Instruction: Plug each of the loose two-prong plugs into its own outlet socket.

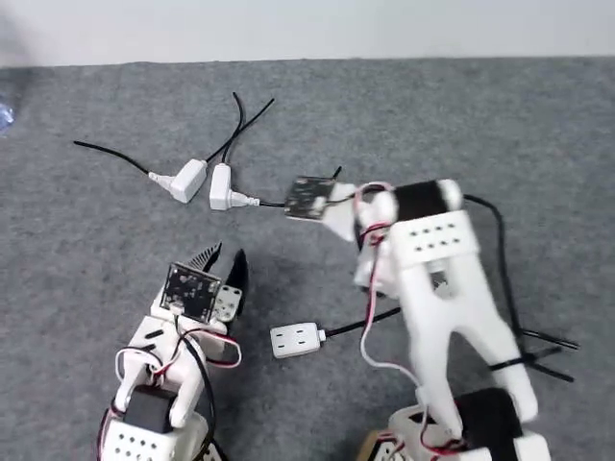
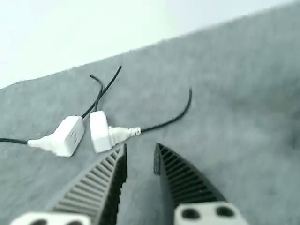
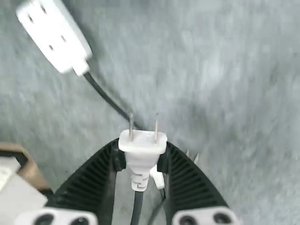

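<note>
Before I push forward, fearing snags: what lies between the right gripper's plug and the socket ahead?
Only bare carpet and the black cord of that socket, in the right wrist view.

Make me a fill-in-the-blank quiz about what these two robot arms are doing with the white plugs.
1. The right gripper is shut on a white plastic two-prong plug with a ___ cord.
2. The left gripper stands ___, holding nothing.
3. The white rectangular outlet block lies on a ___ felt-like table cover.
Missing words: black; open; grey.
</note>
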{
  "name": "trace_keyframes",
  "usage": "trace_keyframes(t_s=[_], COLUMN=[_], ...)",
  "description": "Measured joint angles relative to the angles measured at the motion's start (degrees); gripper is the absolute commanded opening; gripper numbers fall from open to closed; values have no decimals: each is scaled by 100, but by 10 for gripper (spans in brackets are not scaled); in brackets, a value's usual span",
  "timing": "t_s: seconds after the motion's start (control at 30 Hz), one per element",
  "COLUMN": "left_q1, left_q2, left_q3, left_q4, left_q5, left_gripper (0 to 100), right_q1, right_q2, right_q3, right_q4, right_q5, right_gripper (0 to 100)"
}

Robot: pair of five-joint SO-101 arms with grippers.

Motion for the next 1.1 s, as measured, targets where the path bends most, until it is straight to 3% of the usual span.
trace_keyframes(t_s=[0.1,0.2,0.4,0.53,0.83,1.1], left_q1=[53,202,510,800,536,545], left_q2=[-70,-290,-352,-352,-352,-360], left_q3=[35,35,35,35,35,9], left_q4=[-316,-519,-475,-167,-44,114], left_q5=[536,1512,3086,3358,3429,3473], left_gripper=[231,350,370,370,371,371], right_q1=[-475,-703,-791,-932,-1486,-1503], right_q2=[0,0,0,0,-70,-914], right_q3=[0,0,-246,-475,-475,-659], right_q4=[-70,-88,-88,-88,-79,-79], right_q5=[-281,-457,-897,-1125,-1442,-1538], right_gripper=[9,9,9,9,9,9])
